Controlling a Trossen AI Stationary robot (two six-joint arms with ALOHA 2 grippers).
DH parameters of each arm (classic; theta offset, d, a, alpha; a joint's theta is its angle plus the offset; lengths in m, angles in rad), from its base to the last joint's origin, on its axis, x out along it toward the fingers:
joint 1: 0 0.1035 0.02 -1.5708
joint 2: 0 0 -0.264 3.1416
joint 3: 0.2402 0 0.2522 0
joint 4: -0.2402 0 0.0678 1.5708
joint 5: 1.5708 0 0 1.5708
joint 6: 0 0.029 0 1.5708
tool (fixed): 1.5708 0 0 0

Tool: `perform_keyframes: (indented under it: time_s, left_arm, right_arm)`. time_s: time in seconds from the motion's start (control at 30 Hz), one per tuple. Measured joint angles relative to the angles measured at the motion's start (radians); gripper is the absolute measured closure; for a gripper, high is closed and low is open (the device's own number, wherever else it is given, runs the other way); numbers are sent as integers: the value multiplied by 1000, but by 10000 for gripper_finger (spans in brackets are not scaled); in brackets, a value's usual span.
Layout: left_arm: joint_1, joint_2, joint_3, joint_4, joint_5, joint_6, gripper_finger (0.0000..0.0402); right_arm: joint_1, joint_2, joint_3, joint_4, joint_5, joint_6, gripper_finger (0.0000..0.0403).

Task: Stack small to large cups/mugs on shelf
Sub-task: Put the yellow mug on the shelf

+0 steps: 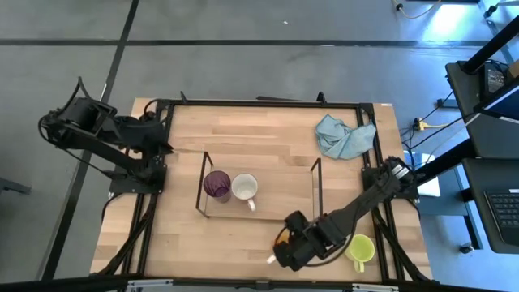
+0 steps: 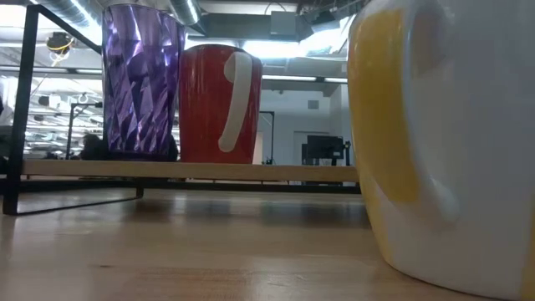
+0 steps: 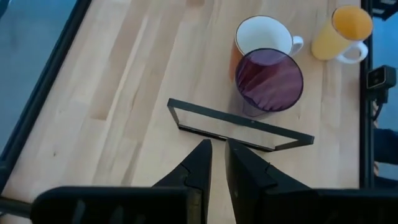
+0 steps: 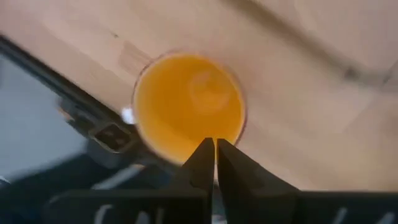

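The orange mug stands upright on the table near its front edge; it fills the right of the low view. My right gripper is shut just above the mug's rim on the side toward my wrist. The dark purple cup and the brown-orange mug with white inside stand side by side in the left half of the black wire shelf. The yellow-green mug stands on the table at the front right. My left gripper is slightly open and empty, at the table's far left. My right gripper comes at the orange mug from above, its fingers pointing down over the rim. I cannot tell whether they touch the mug. The mug's base rests on the table.
A light blue cloth lies crumpled at the far right. The black frame edges the wooden table. The right half of the shelf holds nothing. Bare wood lies between the shelf and the front edge.
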Motion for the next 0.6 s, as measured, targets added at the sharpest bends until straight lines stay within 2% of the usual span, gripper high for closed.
perform_keyframes:
  time_s: [0.17,0.27,0.3,0.43,0.6]
  left_arm:
    - [0,-26,0,0,-15,12,360]
    - [0,-33,0,0,-22,17,360]
    - [0,-35,0,0,-23,17,360]
    - [0,-39,0,0,-26,12,360]
    - [0,-43,0,0,-26,-14,360]
  right_arm:
    - [48,-2,0,123,-9,361,382]
    - [88,4,0,199,76,523,382]
    - [98,10,0,210,98,542,382]
    - [107,27,0,189,64,555,381]
    - [96,28,0,110,49,501,382]
